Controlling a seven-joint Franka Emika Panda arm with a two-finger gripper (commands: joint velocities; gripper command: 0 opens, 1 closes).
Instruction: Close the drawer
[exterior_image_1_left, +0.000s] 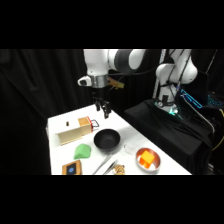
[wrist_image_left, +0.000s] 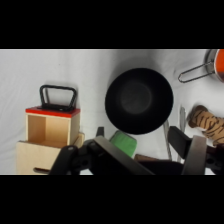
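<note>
One drawer (exterior_image_1_left: 86, 123) pulled out of box (exterior_image_1_left: 70, 133), below-left of jaws; jaws spread, holding nothing

One drawer (wrist_image_left: 52, 120), one black bowl (wrist_image_left: 139, 100), one tongs (exterior_image_1_left: 104, 165).

I have the white table (exterior_image_1_left: 57, 125) under me, against a dark backdrop. On it sits the light-wooden box (exterior_image_1_left: 71, 133) with its drawer (exterior_image_1_left: 85, 122) pulled out — red front, dark wire handle. Just beside that, the black bowl (exterior_image_1_left: 106, 140); a green object (exterior_image_1_left: 82, 151) lies near the bowl. Toward the near edge I see a blue-topped block (exterior_image_1_left: 71, 169), metal tongs (exterior_image_1_left: 105, 164), a striped toy (wrist_image_left: 207, 121) — and a metal pot holding something orange (exterior_image_1_left: 148, 159).
</note>
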